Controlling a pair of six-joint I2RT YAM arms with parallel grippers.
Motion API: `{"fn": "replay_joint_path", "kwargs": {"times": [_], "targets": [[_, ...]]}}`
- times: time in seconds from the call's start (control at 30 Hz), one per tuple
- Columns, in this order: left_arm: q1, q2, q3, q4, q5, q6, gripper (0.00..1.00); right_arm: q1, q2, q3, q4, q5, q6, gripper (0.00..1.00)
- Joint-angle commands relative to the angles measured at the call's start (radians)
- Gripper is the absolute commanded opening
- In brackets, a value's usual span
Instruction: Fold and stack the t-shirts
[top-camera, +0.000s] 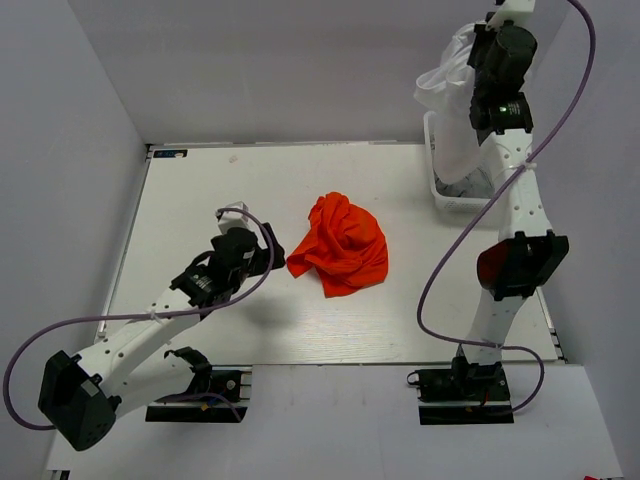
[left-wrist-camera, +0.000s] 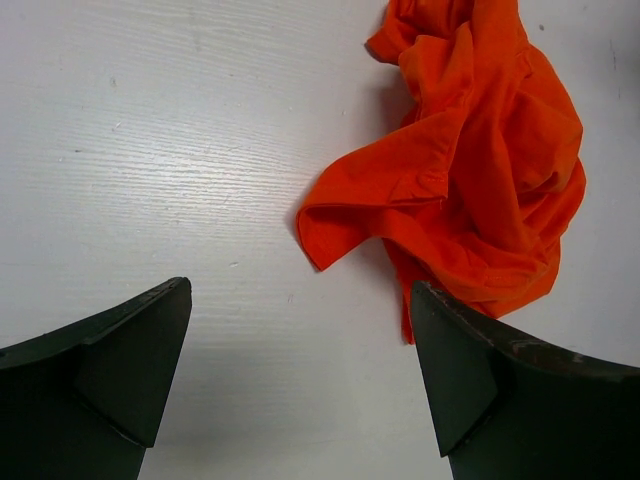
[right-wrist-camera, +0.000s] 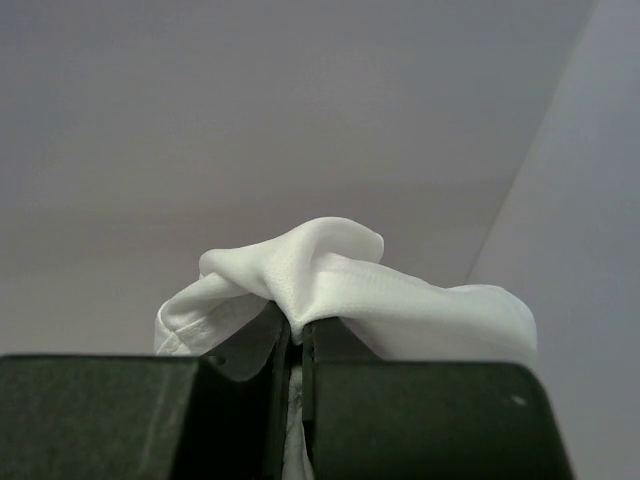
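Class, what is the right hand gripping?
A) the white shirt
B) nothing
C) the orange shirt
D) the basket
A: the right hand is shut on a bunch of the white shirt, while the orange shirt lies loose on the table.

Robotics lab, white table (top-camera: 200, 180), boxed by plain grey walls (top-camera: 280, 70)

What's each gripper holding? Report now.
Left gripper: open, holding nothing; the orange t-shirt lies just ahead.
Right gripper: shut on the white t-shirt, held up high.
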Motion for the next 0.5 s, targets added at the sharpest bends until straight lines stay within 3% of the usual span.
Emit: {"fn": "replay_joint_path", "kwargs": {"times": [0.0,0.2,0.33,0.37,0.4,0.43,0.47], "targets": [[0.005,0.023,0.050,0.018,0.010,0.018,1.00,-0.085,0.049,-0.033,0.027,-0.105,0.045,0.00],[0.005,0.075,0.084,0.029,-0.001,0.027,1.00,-0.203,0.138,-0.126,0.050,-0.200,0.165,0.00],[0.005,0.116,0.107,0.038,-0.001,0.040,1.00,-0.230,0.134,-0.371,0.139,-0.215,0.205,0.00],[0.005,0.126,0.116,0.038,-0.001,0.040,1.00,-0.234,0.135,-0.393,0.146,-0.206,0.217,0.10],[0.005,0.136,0.134,0.029,-0.001,0.040,1.00,-0.237,0.157,-0.412,0.144,-0.205,0.266,0.26],[0.005,0.146,0.145,0.017,-0.001,0.040,1.00,-0.242,0.166,-0.418,0.105,-0.203,0.280,0.62],[0.005,0.159,0.156,0.017,-0.001,0.049,1.00,-0.242,0.177,-0.407,0.084,-0.203,0.294,0.84]]}}
